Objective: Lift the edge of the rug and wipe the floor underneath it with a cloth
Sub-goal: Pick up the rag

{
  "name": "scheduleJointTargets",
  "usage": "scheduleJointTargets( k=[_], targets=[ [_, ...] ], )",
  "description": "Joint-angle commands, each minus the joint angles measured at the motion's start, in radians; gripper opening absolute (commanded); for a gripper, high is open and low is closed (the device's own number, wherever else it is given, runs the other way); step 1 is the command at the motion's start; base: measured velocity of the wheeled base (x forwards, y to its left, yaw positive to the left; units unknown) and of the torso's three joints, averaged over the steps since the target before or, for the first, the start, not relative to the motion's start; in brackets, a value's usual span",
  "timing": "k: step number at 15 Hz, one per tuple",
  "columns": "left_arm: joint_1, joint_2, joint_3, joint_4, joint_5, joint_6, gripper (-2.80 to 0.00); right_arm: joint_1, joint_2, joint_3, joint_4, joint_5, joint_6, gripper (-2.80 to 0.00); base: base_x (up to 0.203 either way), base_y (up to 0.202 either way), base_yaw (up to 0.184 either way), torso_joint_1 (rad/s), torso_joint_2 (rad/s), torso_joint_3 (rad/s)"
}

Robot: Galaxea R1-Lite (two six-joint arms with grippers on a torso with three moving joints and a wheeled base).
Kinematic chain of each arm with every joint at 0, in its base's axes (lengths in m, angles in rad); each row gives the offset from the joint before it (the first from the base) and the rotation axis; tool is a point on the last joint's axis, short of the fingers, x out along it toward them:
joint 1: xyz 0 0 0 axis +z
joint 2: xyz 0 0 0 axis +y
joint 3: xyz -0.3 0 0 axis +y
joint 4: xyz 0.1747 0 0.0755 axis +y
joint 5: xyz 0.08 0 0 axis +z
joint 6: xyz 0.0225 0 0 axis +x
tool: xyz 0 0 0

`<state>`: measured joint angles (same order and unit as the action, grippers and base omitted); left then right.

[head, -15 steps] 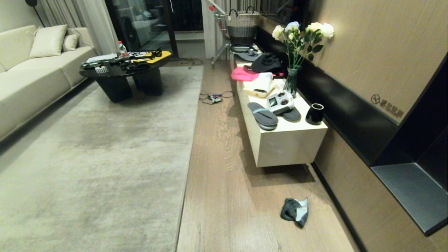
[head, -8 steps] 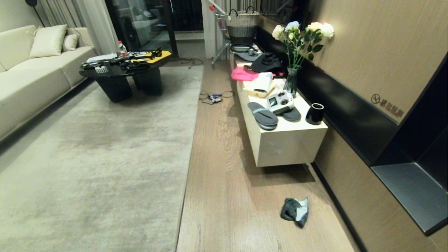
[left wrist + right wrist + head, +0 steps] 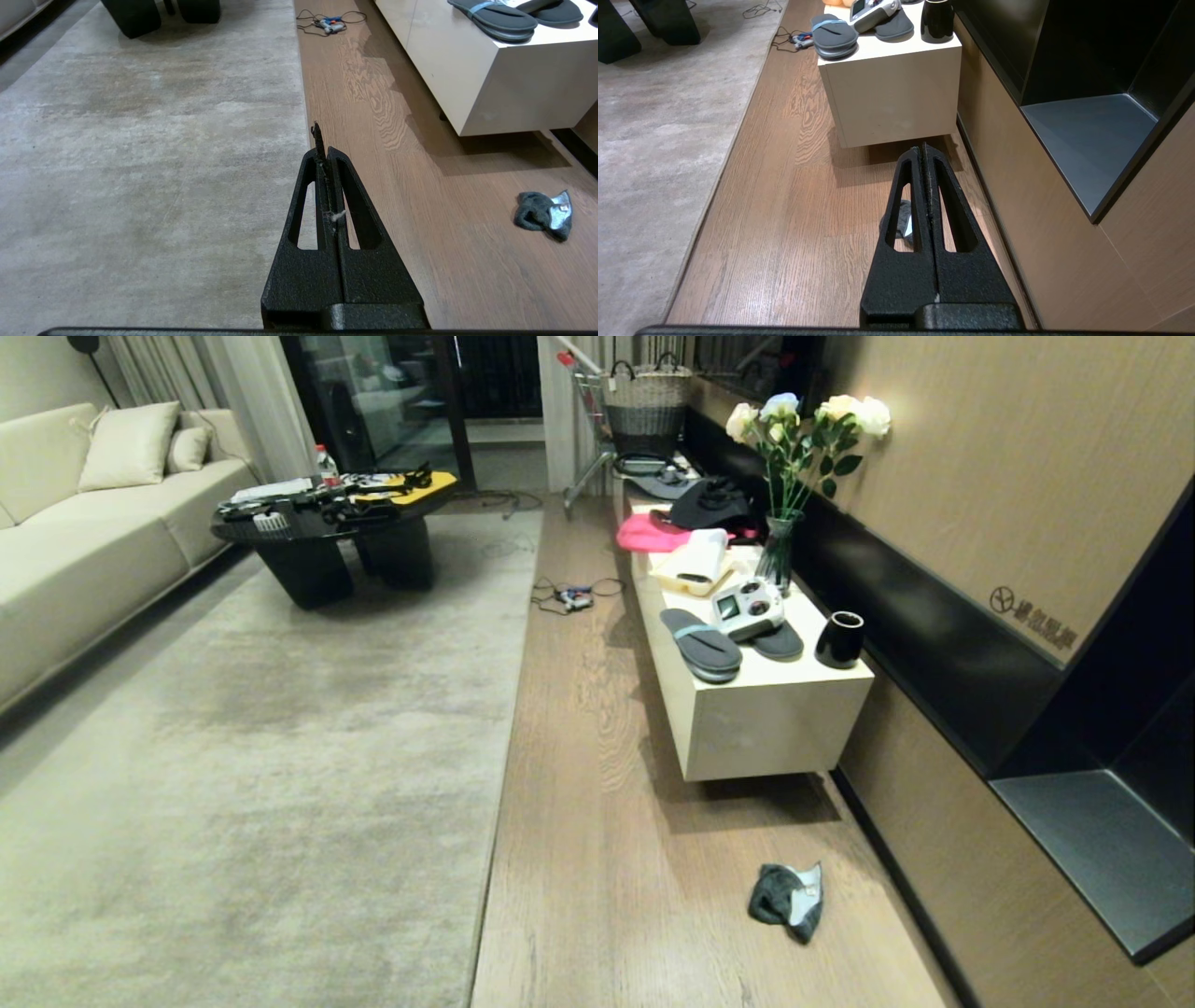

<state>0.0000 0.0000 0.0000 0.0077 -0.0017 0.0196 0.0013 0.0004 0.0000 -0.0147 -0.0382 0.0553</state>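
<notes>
Nothing has moved since the earlier frame: the head view matches it throughout, with the cloth point(image 3: 787, 899) lying crumpled in the same spot on the floor point(image 3: 597, 821), near and to the right, close to the wall panel and just nearer than the cream low cabinet point(image 3: 766, 719). Neither arm appears in the head view; only the wrist views show them. The left gripper point(image 3: 322, 140) hangs above the rug edge point(image 3: 304, 116), its fingers pressed together on nothing, with a wisp of white fluff caught between them. The right gripper point(image 3: 923, 151) hangs over the bare planks with its fingers also together and empty, the cloth partly hidden behind them. The rug edge point(image 3: 509, 728) lies flat, running from near to far between the pale mottled rug point(image 3: 261, 756) on the left and the strip of wood planks on the right. On the cabinet sit slippers point(image 3: 702, 644), a black cup point(image 3: 840, 639), a vase of white roses point(image 3: 789, 476) and a pink fabric point(image 3: 644, 534). Far left stand a cream sofa point(image 3: 84, 532) and a black coffee table point(image 3: 317, 527); a tangle of cables point(image 3: 571, 595) lies on the floor far off.
</notes>
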Motion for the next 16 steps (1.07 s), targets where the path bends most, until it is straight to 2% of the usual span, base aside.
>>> scheduleJointTargets(
  k=[1, 16],
  targets=[
    [0.0, 0.002, 0.0, 0.0, 0.0, 0.0, -2.8, 0.0, 0.001, 0.0, -0.001, 0.0, 0.0, -2.8, 0.0, 0.0, 0.0, 0.0, 0.0, 0.0],
    [0.0, 0.002, 0.0, 0.0, 0.0, 0.0, -2.8, 0.0, 0.001, 0.0, -0.001, 0.0, 0.0, -2.8, 0.0, 0.0, 0.0, 0.0, 0.0, 0.0]
  ],
)
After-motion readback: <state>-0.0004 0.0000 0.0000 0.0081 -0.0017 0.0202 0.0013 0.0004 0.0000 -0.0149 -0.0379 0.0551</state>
